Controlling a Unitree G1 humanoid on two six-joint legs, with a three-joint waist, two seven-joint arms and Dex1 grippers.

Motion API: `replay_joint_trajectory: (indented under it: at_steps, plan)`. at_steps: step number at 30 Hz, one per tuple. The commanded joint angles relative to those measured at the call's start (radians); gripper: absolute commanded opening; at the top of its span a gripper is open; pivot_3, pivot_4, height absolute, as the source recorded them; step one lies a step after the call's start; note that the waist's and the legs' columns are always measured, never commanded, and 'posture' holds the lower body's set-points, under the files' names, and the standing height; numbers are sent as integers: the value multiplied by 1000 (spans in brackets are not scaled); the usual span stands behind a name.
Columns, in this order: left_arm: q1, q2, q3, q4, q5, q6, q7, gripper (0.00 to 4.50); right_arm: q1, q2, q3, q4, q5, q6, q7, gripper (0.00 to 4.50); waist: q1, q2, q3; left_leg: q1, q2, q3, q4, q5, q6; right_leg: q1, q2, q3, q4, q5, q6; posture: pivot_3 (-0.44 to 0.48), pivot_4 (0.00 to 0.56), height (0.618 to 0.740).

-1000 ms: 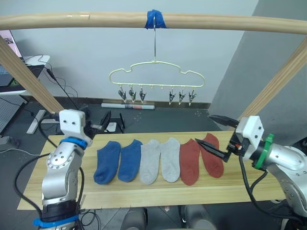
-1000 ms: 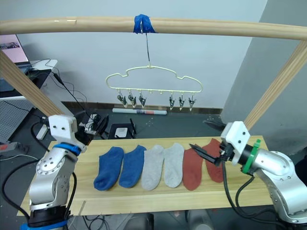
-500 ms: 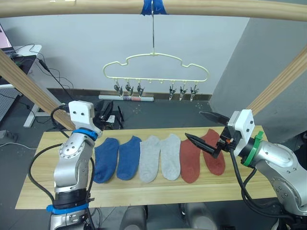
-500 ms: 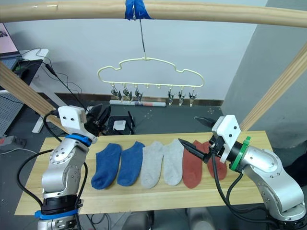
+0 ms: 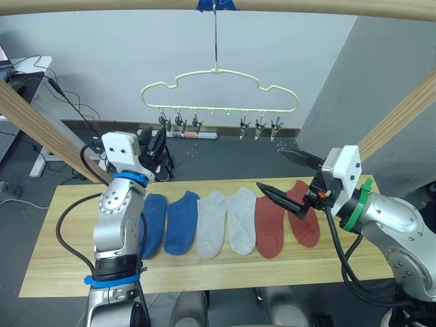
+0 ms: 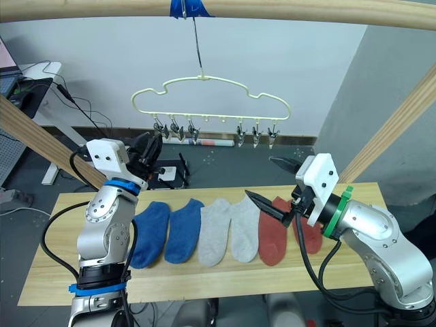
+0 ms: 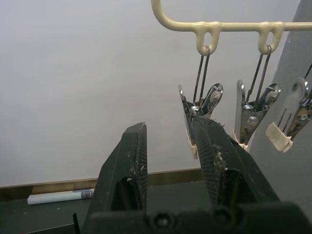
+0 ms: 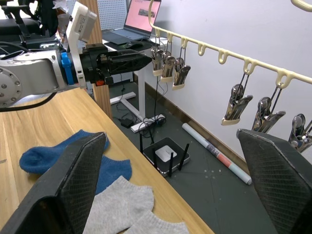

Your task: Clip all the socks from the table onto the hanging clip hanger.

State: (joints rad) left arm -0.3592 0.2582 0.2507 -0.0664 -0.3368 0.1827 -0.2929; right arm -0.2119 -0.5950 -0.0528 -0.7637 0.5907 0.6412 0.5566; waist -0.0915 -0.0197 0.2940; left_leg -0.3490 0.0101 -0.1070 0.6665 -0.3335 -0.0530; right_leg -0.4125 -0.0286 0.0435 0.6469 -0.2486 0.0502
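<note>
Six socks lie in a row on the table (image 5: 61, 272): two blue (image 5: 151, 225), two light grey (image 5: 211, 223), two rust red (image 5: 270, 226). The pale yellow clip hanger (image 5: 225, 109) hangs above them with nothing in its metal clips (image 5: 196, 125). My left gripper (image 5: 155, 141) is raised just under the leftmost clips, and in the left wrist view (image 7: 168, 126) its fingers stand a little apart around an empty gap, one tip at the first clip (image 7: 201, 114). My right gripper (image 5: 286, 178) hangs wide open and empty over the red socks.
A frame of round wooden poles (image 5: 327, 7) carries the hanger, with slanted legs at the left (image 5: 34, 112) and right (image 5: 402, 112). A rolled paper tube (image 5: 194, 135) and a small black router (image 8: 168, 155) lie on the floor behind the table.
My left gripper has moved from beside the blue socks towards the leftmost clips, and its fingers have narrowed. The right gripper stays wide open over the red socks. The camera shifted.
</note>
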Motion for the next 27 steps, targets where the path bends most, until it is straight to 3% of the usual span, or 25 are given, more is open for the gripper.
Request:
replay_joint_trajectory:
  at_steps: [1, 9, 14, 21, 27]
  plan:
    - [-13, 3, -19, -40, -21, -5, -27, 1621, -31, 6, -2, -46, 44, 13, -12, 4500, 0, 0, 1, 0, 0, 0, 0, 0, 0, 0, 0, 0, 0, 0, 0, -232, 329, 740]
    - [40, 15, -22, -77, 3, -12, -13, 1621, -71, 2, -1, -52, 84, 51, -29, 4500, -5, 0, 1, -4, 0, 0, 0, 0, 0, -5, 0, 0, 0, 0, 0, -231, 326, 740]
    - [18, -10, -39, -54, 26, -28, 20, 1621, -108, 9, 5, -48, 102, 75, -43, 4500, -5, 0, 1, -14, 0, -3, 7, 0, 0, -10, 0, -2, 2, 0, 0, -224, 325, 740]
    - [-20, -28, -48, -5, 43, -55, 29, 1621, -161, 17, 6, -50, 166, 119, -58, 4500, -6, 1, 2, -15, -1, -2, 10, 0, 0, -10, -1, -2, 2, 2, 2, -223, 328, 740]
    - [-56, -35, -51, 34, 55, -84, 35, 1621, -137, -59, 46, -51, 95, 76, 15, 4500, -6, 1, 3, -16, -1, -2, 10, 0, 0, -10, -1, -2, 2, 2, 2, -227, 329, 740]
